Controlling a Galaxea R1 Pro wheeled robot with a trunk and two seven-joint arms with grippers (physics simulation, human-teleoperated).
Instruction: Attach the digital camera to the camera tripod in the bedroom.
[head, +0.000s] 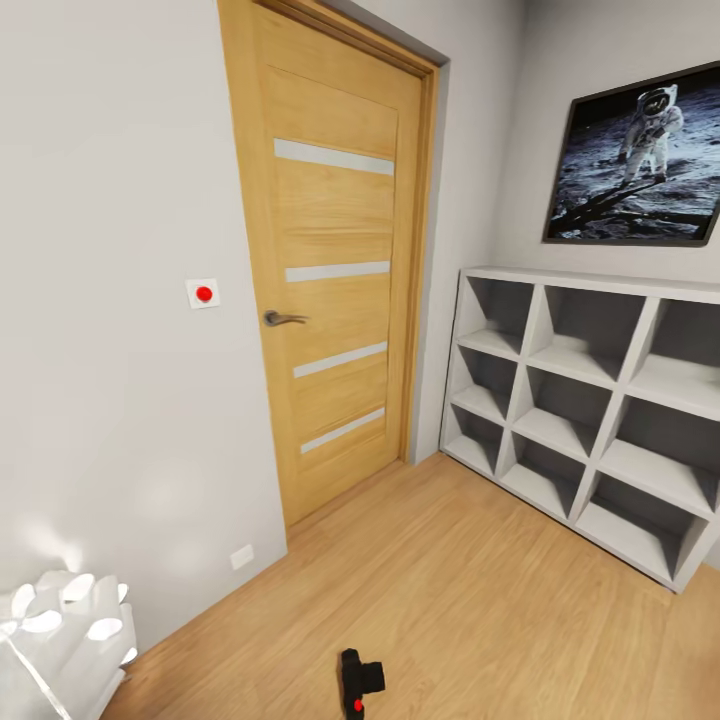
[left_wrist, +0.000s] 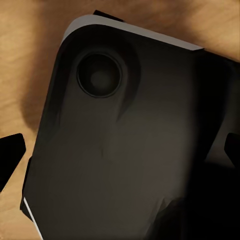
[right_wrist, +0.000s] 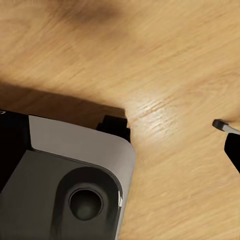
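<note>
1. Looking down from the head view, I see the digital camera lying on the light wood plank floor near the lower edge of the frame, its red button facing up.
2. I see a closed wooden door with a metal lever handle ahead, set in a light grey wall that carries a small white plate with a red dot.
3. I see grey cubby shelves standing to the right of the door, with an astronaut picture hung above them.
4. I see a white perforated lamp glowing in the lower left corner by the wall.
5. My left wrist view is close over a dark rounded robot base above the floor; black finger tips sit at both edges, so the left hand is spread.
6. My right wrist view shows the base's grey corner and plank floor; one finger tip is at the edge, and I cannot tell the right hand's state.
</note>
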